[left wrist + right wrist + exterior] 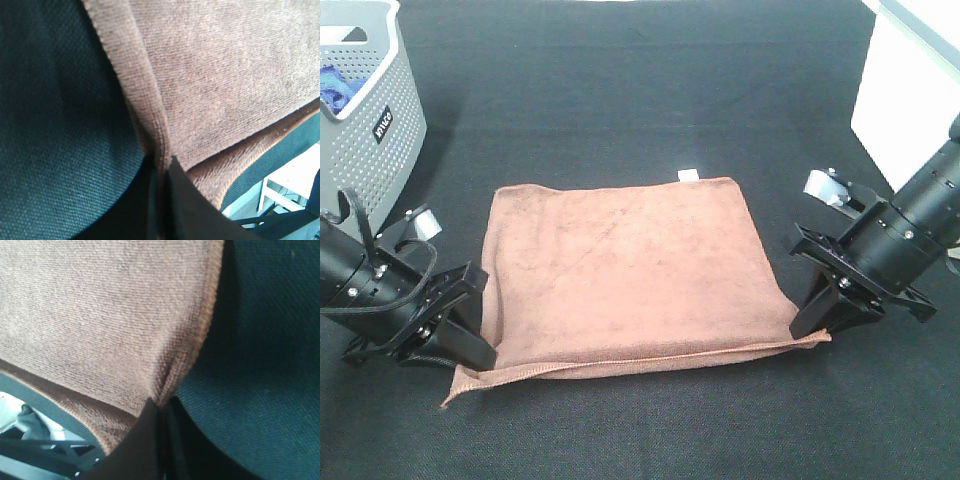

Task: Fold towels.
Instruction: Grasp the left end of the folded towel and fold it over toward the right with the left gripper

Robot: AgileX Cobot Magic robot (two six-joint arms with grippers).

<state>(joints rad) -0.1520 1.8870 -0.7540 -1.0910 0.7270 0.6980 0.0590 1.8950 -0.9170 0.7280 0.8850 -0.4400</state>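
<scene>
- Your left gripper has its jaws pressed together on a fold of the towel. They pinch it at the near left corner, right where the side hem runs in.
- Your right gripper mirrors that, with its jaws clamped on the hem at the near right corner.
- Between the two grips the reddish-brown microfibre lies spread on the black desk. It seems to be in two layers, with a lower edge peeking out along the near side.
- Its small white tag sits on the far edge.
- Expect the cloth to be light, limp and a little grippy. It has no stiffness, so it will sag between your two holds and drag on the desk's woven cover.
- The stitched hem is the firmest thing to hold. Keep both pinches on the corners so that neither layer slips free.
- The plush pile compresses, so a shallow bite could let go.
- A grey basket stands well apart at the far left, clear of the cloth.
</scene>
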